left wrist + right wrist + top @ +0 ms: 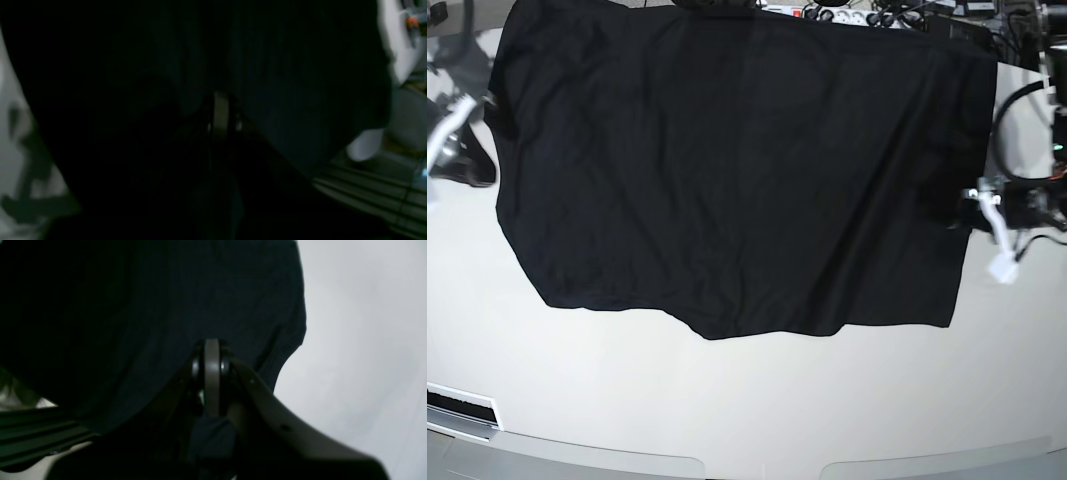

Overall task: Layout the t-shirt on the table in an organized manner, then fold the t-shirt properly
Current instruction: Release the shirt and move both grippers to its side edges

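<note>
We see a plain black t-shirt (737, 170) lying spread wide on a glossy white counter (747, 410), w/ its lower edge resting on the surface. It fills most of the base view, roughly rectangular, upper edge stretched side to side, bottom hem lying in a soft curve.

Right hand (211, 373), on the base view's left, is closed and empty, in the air above the shirt's edge; dark fabric lies flat well below the tips in the right wrist view. Left hand (220, 115), on the base view's right, is also closed, in the air above the cloth; that wrist view is nearly all black fabric, so detail is poor.

Handling, as we judge it: the shirt looks light, thin and very soft. It drapes and creases freely, w/ no stiffness, so it will sag btwn grips and fold on itself if slack. Not fragile, not slippery against the pinch. Best holds seem to be the outer corners or side seams, well apart, keeping the top edge taut so it lays flat.
</note>
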`<state>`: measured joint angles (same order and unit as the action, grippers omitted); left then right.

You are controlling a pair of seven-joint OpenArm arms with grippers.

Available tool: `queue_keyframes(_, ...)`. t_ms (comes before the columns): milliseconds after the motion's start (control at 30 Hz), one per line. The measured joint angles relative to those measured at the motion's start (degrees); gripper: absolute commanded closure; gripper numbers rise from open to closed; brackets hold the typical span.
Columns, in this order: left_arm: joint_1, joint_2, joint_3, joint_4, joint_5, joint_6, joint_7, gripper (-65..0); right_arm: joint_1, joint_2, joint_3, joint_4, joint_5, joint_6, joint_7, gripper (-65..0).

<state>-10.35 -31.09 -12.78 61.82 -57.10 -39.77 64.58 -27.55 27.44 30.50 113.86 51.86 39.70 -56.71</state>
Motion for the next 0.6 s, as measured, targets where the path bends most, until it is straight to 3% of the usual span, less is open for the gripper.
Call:
queue_keyframes(100,-0.48,1.88,3.50,0.02,7.76,0.04,-7.58,0.0,4.50,-0.11,-7.54,-5.05,-8.39,-2.62,2.49,0.0)
queue_keyframes(267,-0.11,3.82,8.72,0.00,23.76,0.07,-14.78,0.0,11.32,-0.24,-17.22,-12.85,-20.33,-6.69,5.31,0.0)
queue_keyframes(467,1.01,2.32,9.25,0.17,32.11,1.88,-21.73,0.0,13.92,-0.33,-21.53,-20.22,-22.95,-6.69,7.65,0.0)
queue_keyframes(600,1.09,1.36,9.22,0.20,33.05,3.34,-21.92,0.0,14.27,-0.20,-21.51,-20.31,-22.71,-6.67,8.55,0.0)
